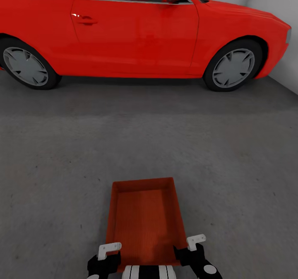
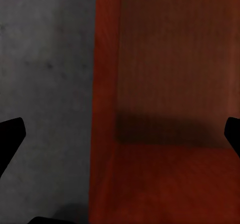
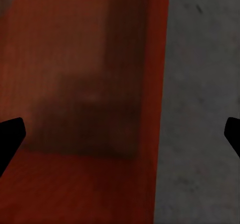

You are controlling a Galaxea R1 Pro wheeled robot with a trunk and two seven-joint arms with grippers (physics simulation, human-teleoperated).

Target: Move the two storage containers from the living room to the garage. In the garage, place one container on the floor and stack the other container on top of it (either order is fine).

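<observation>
Orange-red storage container point(image 1: 145, 221) on grey garage floor point(image 1: 62, 167) at 6 o'clock, left gripper point(image 1: 108, 252) and right gripper point(image 1: 191, 246) spread wide astride its side walls, holding nothing, red car point(image 1: 136, 30) at 12 o'clock

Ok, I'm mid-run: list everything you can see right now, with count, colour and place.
storage container: one visible, orange-red, open-topped, on the concrete straight ahead of the robot, its near end between the two hands; whether a second one sits nested under it cannot be told
car: one, glossy red with grey wheels, parked side-on across the far end
floor: dark grey mottled concrete, all around the container
wall: white, behind and right of the car's nose
left hand: black with a white finger, at the container's near left corner; jaws spread wide across the container's left wall in its wrist view
right hand: black with a white finger, at the near right corner; jaws spread wide across the right wall
</observation>
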